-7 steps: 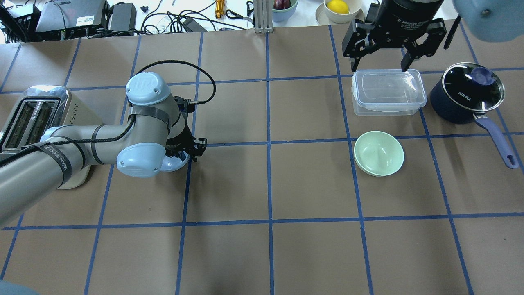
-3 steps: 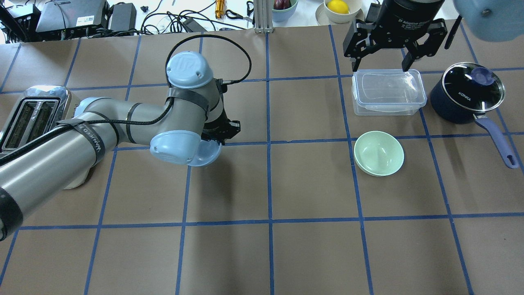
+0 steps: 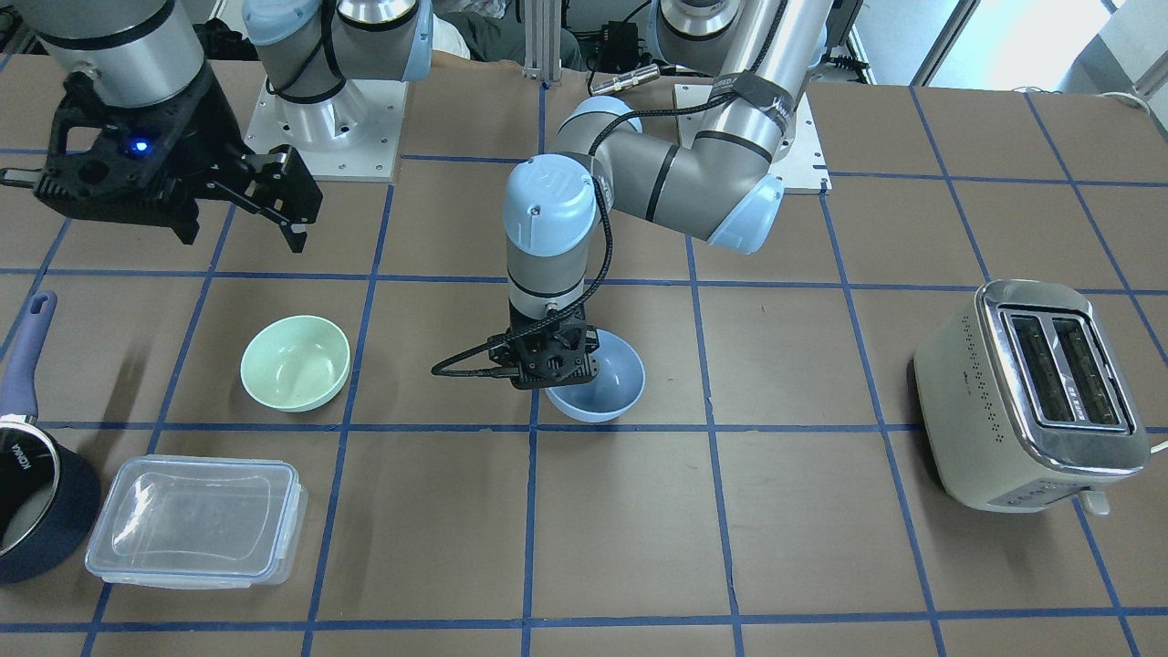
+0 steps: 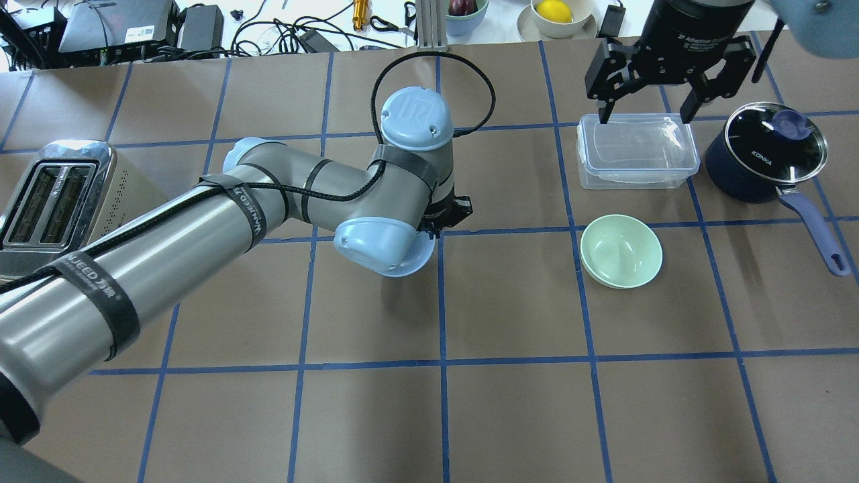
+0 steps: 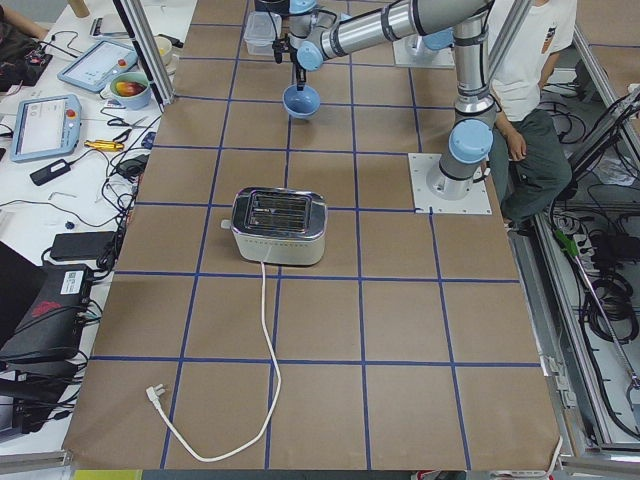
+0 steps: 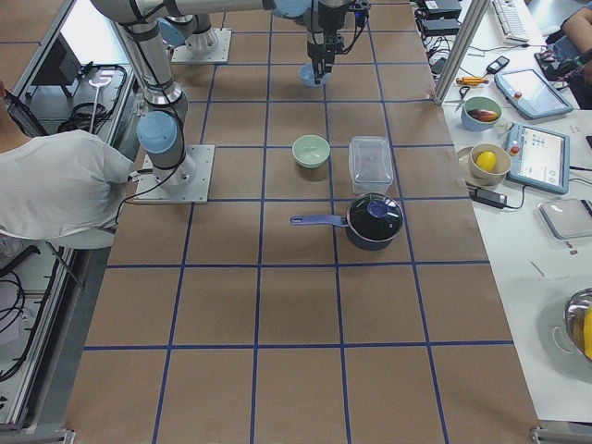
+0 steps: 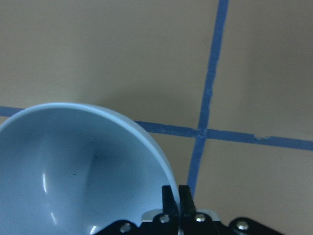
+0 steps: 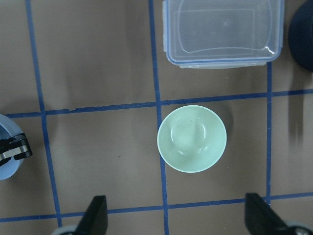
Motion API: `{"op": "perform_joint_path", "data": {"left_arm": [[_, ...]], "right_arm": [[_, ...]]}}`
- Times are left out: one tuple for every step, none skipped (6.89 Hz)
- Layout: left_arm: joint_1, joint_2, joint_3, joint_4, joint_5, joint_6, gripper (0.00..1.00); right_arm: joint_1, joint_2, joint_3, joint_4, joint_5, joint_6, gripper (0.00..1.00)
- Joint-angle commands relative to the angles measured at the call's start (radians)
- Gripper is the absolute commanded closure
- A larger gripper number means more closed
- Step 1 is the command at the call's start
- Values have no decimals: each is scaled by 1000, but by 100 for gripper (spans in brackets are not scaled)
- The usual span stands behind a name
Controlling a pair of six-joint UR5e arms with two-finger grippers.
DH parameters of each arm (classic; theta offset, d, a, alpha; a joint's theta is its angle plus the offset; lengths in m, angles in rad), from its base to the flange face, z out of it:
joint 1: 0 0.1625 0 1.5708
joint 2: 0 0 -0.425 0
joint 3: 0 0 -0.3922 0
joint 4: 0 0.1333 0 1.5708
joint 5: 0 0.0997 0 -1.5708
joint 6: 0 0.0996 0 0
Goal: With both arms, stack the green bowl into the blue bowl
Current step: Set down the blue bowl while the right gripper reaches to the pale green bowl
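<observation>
Green bowl (image 4: 621, 251) and blue bowl (image 3: 607, 388) were well apart on the brown surface (image 4: 510, 402) with its grid of blue tape. Farthest left in the overhead view stood a cream toaster (image 4: 54, 194), slots upward. From that side the left arm (image 4: 201, 228) reached in across the grid toward the middle. Its wrist pointed down, and it hid most of the blue bowl from above. The left pincer (image 7: 178, 196) was pressed together on that bowl's rim, one finger inside the wall and one outside. The blue bowl was open side up, just beside a crossing of two tape lines near the middle of the surface. A soft shadow lay next to it, and whether its base touched the surface could not be told. Farther right the green bowl sat upright and empty, just beside a tape line and untouched by either arm. Behind it, near but apart, lay a clear lidded container (image 4: 636, 149). To the right of that stood a dark navy saucepan (image 4: 765, 157) under a glass lid, its handle pointing toward the robot. The right pincer (image 4: 645, 111) hung high with its fingers spread wide and held nothing. Its wrist view looked straight down on the green bowl.
</observation>
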Motion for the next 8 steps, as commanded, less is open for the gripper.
{"op": "perform_joint_path", "data": {"left_arm": [[-34,-26,41,-20,-2,-25,100],[-39,-37,43,-2,-7,-19,100],[-49,-37,44,9,-14,-34,97],[-65,-43,45,11,-14,-78,97],[-65,-35,57,9,-14,-72,38],[-62,-12,78,-3,-11,-63,8],[-21,9,92,-26,-11,-34,0],[48,50,116,-131,-52,18,0]], "right_arm": [[-166,8,82,10,12,-140,0],[-241,48,179,-98,14,-177,0],[-297,59,335,-248,26,-188,0],[-300,54,464,-362,28,-187,0],[-300,72,574,-534,32,-176,0],[-300,109,665,-689,44,-170,0],[-299,114,692,-706,124,-170,3],[-299,134,692,-722,130,-170,38]]}}
